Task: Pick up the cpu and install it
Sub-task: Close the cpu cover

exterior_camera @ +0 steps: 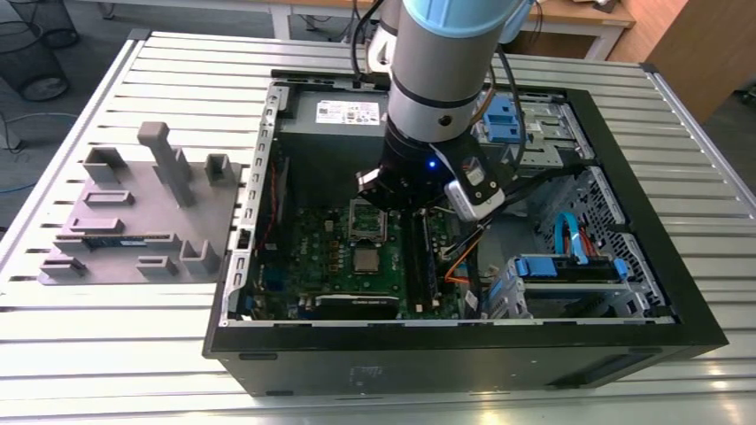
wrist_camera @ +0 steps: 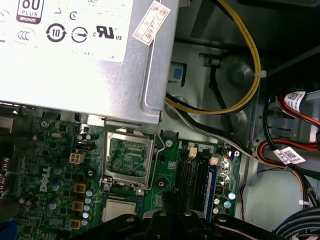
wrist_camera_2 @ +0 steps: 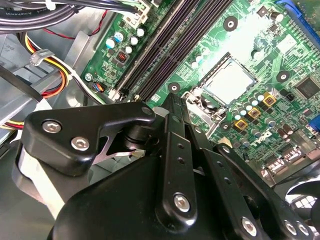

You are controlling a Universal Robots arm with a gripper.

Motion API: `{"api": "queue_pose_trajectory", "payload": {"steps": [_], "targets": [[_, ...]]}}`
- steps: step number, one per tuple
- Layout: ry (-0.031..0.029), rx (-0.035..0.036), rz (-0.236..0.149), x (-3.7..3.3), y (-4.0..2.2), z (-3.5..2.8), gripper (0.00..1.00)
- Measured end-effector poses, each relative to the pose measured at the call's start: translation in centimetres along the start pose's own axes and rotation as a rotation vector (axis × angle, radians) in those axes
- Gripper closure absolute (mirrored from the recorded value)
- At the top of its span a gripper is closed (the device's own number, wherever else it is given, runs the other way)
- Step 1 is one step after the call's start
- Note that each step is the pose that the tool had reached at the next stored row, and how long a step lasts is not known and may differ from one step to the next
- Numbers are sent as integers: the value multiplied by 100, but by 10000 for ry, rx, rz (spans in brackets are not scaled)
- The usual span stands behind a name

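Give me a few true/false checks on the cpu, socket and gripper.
1. The cpu sits in the socket. True.
2. The gripper hangs over the motherboard in the open case. True.
3. The gripper holds the cpu. False: the cpu sits in the socket, apart from the gripper.
4. A grey fixture lies on the table, at the exterior view's left of the case. True.
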State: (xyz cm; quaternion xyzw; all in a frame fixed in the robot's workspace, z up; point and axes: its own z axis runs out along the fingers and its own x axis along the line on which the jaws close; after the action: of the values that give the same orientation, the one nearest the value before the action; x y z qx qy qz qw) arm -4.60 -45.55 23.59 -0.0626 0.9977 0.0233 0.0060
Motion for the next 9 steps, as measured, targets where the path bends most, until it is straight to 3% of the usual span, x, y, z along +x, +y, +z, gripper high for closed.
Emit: {"api": "queue_pose_trajectory", "payload": {"steps": [9], "targets": [[7, -3, -159, -22, 54, 28, 89]]}}
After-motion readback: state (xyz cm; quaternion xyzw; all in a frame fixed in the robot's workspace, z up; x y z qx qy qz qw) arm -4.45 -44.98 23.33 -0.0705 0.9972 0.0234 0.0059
